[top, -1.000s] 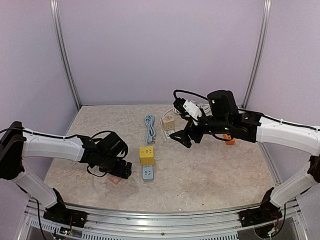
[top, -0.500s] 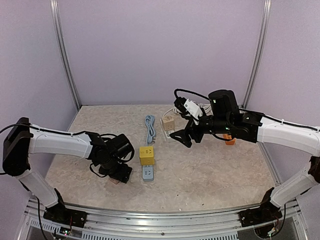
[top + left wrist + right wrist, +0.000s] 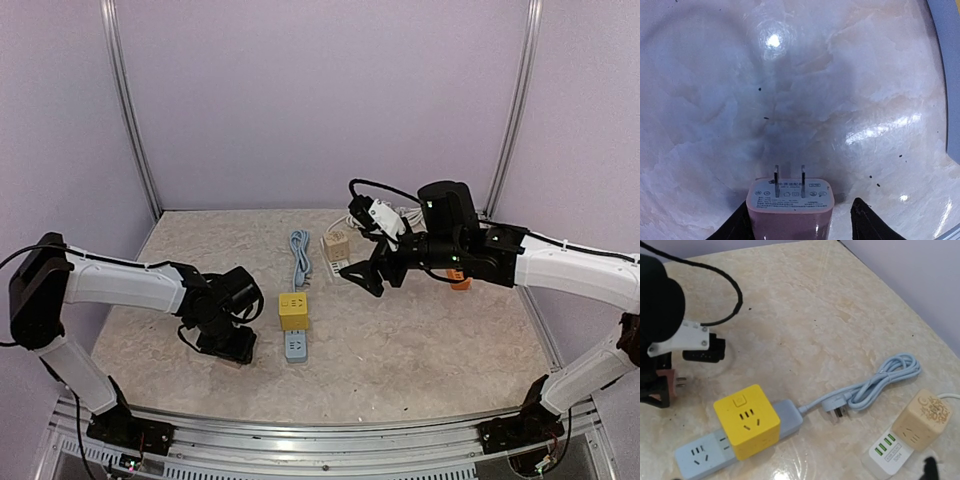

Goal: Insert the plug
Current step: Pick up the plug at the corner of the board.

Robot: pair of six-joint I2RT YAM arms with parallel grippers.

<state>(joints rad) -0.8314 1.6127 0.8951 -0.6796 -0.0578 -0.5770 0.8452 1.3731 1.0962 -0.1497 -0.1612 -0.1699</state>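
Note:
A pink plug lies on the marble table with its two prongs pointing to the wrist camera's side. My left gripper is open and straddles it: the left finger is against the plug's side and the right finger stands a little apart. In the top view the left gripper covers the plug. A grey-blue power strip carrying a yellow cube socket lies just right of it. My right gripper hovers open and empty above the table, right of the strip. The right wrist view shows the strip, the yellow cube and the plug.
The strip's coiled grey cable runs toward the back. A wooden cube socket and a white USB strip sit left of the right gripper. An orange object lies at the right. Purple walls enclose the table.
My left gripper has moved down over the pink plug, which showed beside it in the top view before and is now covered. The right arm has barely moved.

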